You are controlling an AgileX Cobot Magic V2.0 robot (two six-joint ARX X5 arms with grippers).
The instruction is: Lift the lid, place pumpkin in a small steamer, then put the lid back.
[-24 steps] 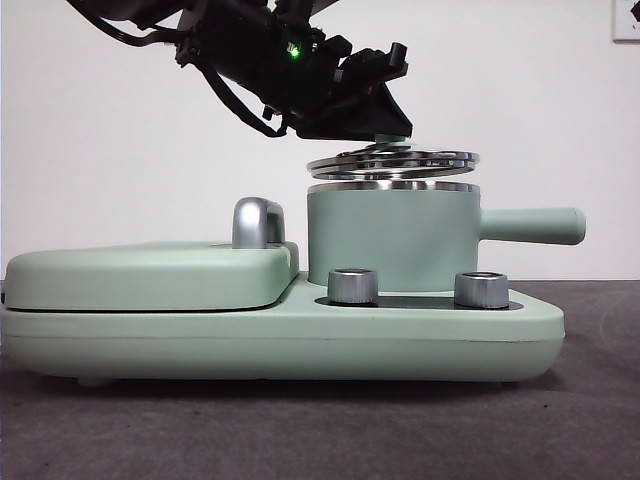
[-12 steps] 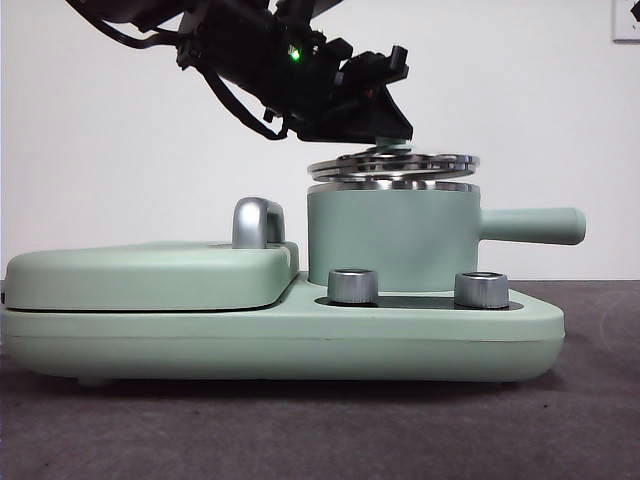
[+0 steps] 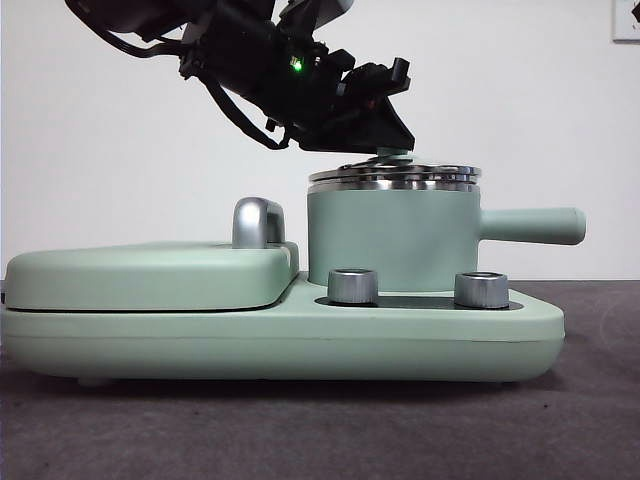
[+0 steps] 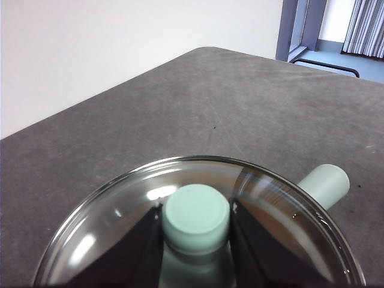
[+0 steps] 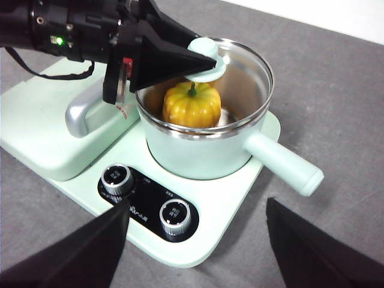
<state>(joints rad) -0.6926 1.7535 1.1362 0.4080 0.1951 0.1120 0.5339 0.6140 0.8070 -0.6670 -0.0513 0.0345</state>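
Note:
The glass lid point(image 3: 395, 174) is almost down on the steel rim of the small steamer point(image 3: 390, 238), a mint-green pot whose long handle point(image 3: 530, 225) points right. My left gripper point(image 3: 392, 142) comes in from the upper left and is shut on the lid's mint knob point(image 4: 197, 216), one jaw on each side. Through the glass, the right wrist view shows the yellow-orange pumpkin point(image 5: 192, 105) sitting inside the steamer point(image 5: 204, 157). My right gripper point(image 5: 198, 252) hangs open above the table, in front of the appliance and holding nothing.
The steamer stands on a wide mint-green appliance base point(image 3: 300, 338) with two silver knobs point(image 3: 352, 286) point(image 3: 481, 289). A flat mint cover point(image 3: 150, 275) with a silver handle point(image 3: 257, 222) takes up the base's left half. Dark grey table point(image 4: 240, 114) lies all around.
My left gripper has lowered the lid from a tilted hover just above the pot until it is almost down on the steamer's rim.

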